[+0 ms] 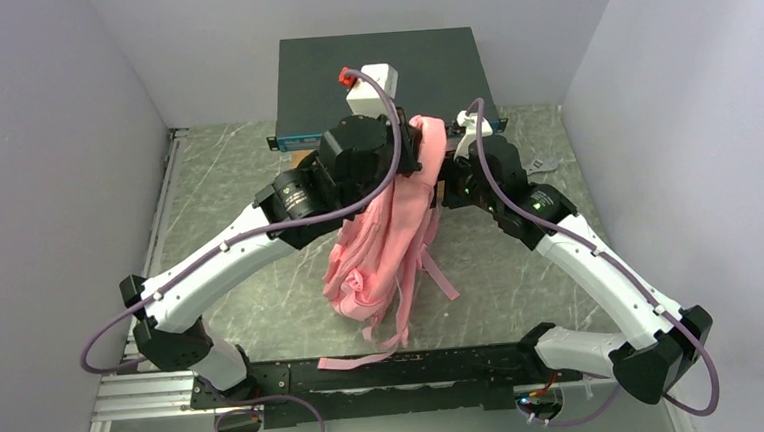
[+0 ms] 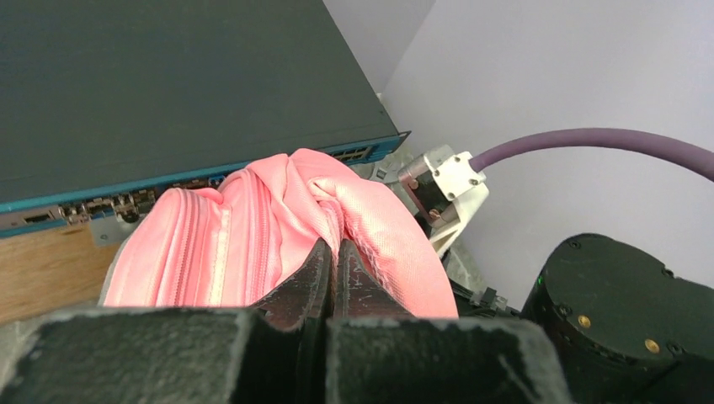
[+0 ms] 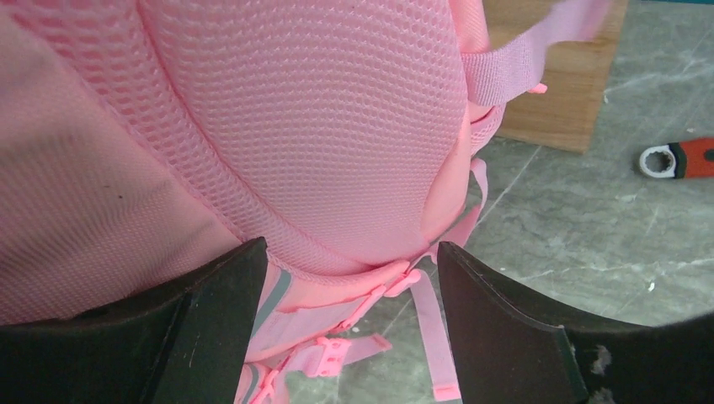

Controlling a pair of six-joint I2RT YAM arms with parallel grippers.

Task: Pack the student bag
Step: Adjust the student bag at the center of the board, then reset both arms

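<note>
The student bag is a soft pink backpack, held up by its top and hanging down onto the table, with its straps trailing toward the near edge. My left gripper is shut on a fold of fabric at the top of the bag; the left wrist view shows its fingertips pinched together on the cloth. My right gripper stands open beside the bag's upper right. In the right wrist view its fingers straddle the mesh back panel without closing on it, with straps and buckles below.
A dark flat box on a wooden block stands at the back. A red wrench lies on the table to the right. Walls enclose the left, right and back.
</note>
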